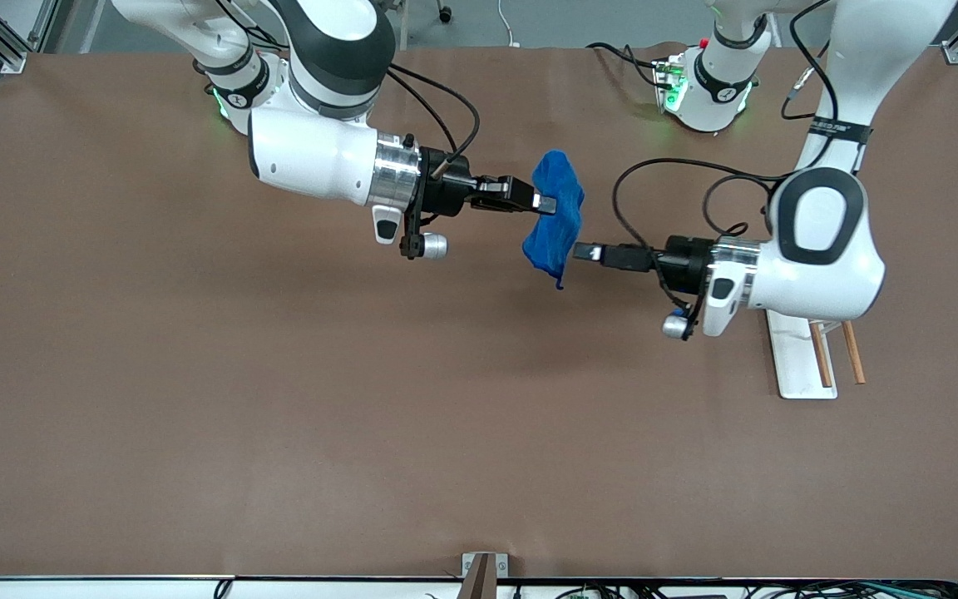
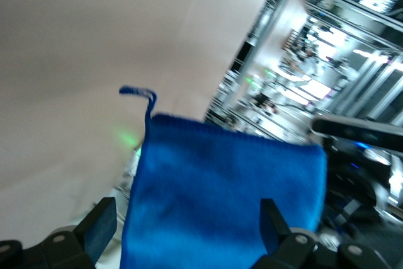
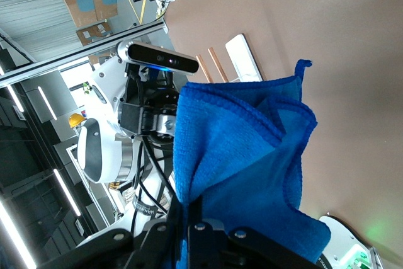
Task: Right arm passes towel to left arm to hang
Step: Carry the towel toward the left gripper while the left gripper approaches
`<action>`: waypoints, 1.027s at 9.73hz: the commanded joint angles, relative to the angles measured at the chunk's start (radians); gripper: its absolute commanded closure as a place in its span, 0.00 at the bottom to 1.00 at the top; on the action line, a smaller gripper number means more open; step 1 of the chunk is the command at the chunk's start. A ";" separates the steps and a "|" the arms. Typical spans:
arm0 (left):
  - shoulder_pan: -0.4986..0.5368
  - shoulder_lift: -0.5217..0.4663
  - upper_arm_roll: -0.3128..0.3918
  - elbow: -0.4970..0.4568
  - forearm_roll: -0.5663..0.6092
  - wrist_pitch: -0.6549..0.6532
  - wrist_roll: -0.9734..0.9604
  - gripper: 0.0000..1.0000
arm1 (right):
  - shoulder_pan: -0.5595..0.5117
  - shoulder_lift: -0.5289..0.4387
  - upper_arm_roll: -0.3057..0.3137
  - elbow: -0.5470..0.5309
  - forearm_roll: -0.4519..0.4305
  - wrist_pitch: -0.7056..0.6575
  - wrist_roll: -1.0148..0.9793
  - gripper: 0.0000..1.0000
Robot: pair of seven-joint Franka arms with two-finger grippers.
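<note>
Holding the towel point(image 1: 556, 218) aloft over mid-table, at 12 o'clock from table centre, the right gripper point(image 1: 541, 201) is clamped on its upper part | left gripper point(image 1: 585, 251) at the towel's 4 o'clock edge, fingers point(image 2: 272, 223) spread wide either side of the cloth | rack point(image 1: 803, 353) near left arm's point(image 1: 820, 249) end.

The towel point(image 1: 556, 218) is fuzzy, matt blue cloth with a stitched edge, held over a desk point(image 1: 279, 399) covered in smooth, matt brown sheeting, between glossy white plastic arms with brushed-metal wrist rings.
</note>
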 commanded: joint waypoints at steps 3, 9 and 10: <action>0.063 0.109 -0.007 -0.145 -0.196 -0.132 0.382 0.00 | 0.010 0.007 0.007 0.014 0.026 0.026 -0.014 1.00; 0.053 0.163 -0.028 -0.189 -0.330 -0.157 0.545 0.05 | 0.016 0.007 0.009 0.052 0.091 0.031 -0.010 1.00; 0.055 0.158 -0.036 -0.188 -0.331 -0.157 0.545 0.10 | 0.016 0.007 0.009 0.054 0.097 0.032 -0.002 1.00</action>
